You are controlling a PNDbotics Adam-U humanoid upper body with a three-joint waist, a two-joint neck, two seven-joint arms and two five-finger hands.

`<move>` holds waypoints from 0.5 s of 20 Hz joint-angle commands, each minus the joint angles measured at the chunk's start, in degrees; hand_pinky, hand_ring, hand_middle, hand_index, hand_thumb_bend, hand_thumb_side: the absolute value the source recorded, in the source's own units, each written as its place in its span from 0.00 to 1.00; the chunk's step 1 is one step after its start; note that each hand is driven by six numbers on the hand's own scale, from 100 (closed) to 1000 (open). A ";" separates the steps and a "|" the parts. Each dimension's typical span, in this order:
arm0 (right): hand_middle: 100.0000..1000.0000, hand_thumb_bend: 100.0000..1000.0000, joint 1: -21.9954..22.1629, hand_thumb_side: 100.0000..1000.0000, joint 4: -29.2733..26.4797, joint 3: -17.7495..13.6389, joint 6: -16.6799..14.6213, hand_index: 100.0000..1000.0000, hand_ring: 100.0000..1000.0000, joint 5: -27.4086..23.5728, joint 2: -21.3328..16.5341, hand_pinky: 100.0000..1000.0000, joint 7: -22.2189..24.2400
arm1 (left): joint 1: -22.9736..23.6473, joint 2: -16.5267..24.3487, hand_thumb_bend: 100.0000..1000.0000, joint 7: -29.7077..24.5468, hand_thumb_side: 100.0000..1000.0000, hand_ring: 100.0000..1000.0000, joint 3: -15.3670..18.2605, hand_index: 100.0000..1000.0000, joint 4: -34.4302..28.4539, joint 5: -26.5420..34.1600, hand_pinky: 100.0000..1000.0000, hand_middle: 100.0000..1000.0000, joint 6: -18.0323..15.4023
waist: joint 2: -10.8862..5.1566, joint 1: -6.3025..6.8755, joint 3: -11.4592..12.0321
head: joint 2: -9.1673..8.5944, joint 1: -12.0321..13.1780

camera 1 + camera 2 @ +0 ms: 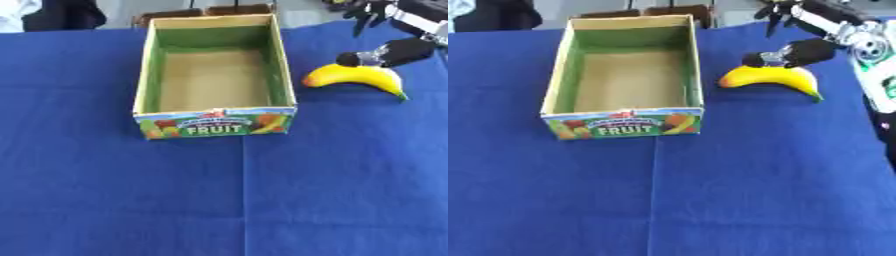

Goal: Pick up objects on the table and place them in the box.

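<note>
Hovering above banana (pixel 357 76), right hand (pixel 798 51) fingers unclear, box (pixel 214 123) just left

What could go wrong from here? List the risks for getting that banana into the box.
1. The right hand is above the banana, not yet touching it, with no fingers seen curled round it, so the curved fruit might roll or slide on the blue cloth.
2. The box has tall walls; its near right wall stands between banana and opening, so a low carry might clip the rim and shift the box.
</note>
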 commanded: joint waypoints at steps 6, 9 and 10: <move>0.57 0.53 -0.13 0.43 0.80 0.12 -0.26 0.91 0.89 0.73 -2.09 0.75 3.69 | -0.02 1.12 0.00 -0.02 0.91 0.77 -0.08 0.91 -1.12 -0.03 0.71 0.78 0.19 | -16.26 -0.34 0.02 | -0.76 0.06; 0.57 0.50 -0.11 0.40 1.02 0.08 -0.05 0.91 0.88 0.71 -2.08 0.75 4.75 | -0.05 1.05 0.00 -0.05 0.91 0.77 -0.11 0.91 -1.12 -0.01 0.71 0.78 0.21 | -16.18 -0.33 0.06 | -0.76 0.06; 0.56 0.43 -0.15 0.36 1.04 0.07 0.07 0.90 0.88 0.79 -2.07 0.75 4.89 | -0.05 1.04 0.00 -0.05 0.91 0.77 -0.11 0.91 -1.12 -0.01 0.71 0.78 0.21 | -16.16 -0.32 0.07 | -0.76 0.05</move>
